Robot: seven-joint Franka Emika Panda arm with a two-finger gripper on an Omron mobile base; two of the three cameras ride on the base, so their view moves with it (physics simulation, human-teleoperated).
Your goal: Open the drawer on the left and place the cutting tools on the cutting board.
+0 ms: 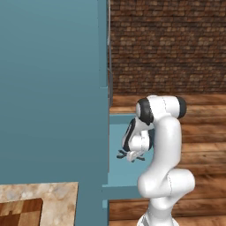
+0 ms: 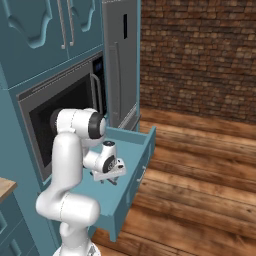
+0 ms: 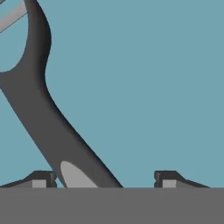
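Right under my gripper (image 3: pixel 105 177) lies the slim grey tool (image 3: pixel 48 118), its dark handle running diagonally up from between my fingertips (image 3: pixel 41 178) toward its forked head at the top corner. My jaws stand apart with one tip on each side of the handle's lower end; I see no pad touching it, so I judge nothing is gripped yet.

Around that, the drawer (image 2: pixel 131 172) is pulled out, its teal floor beneath my hand, so I take the opening step to be done. The knife I cannot make out here.

My arm folds over itself: the elbow stands high, the forearm drops back down, and my hand (image 1: pixel 130 154) points into the drawer's open tray, low above its floor.

The cutting board (image 1: pixel 20 212) lies on the marbled counter (image 1: pixel 57 194), at the lower left of the left base view, well apart from the drawer, with no tool visible on the part I can see. So by my reckoning both tools remain to be carried over, and the grey one is the first to close on.

Beyond the drawer the brick wall (image 2: pixel 200 55) closes the room.
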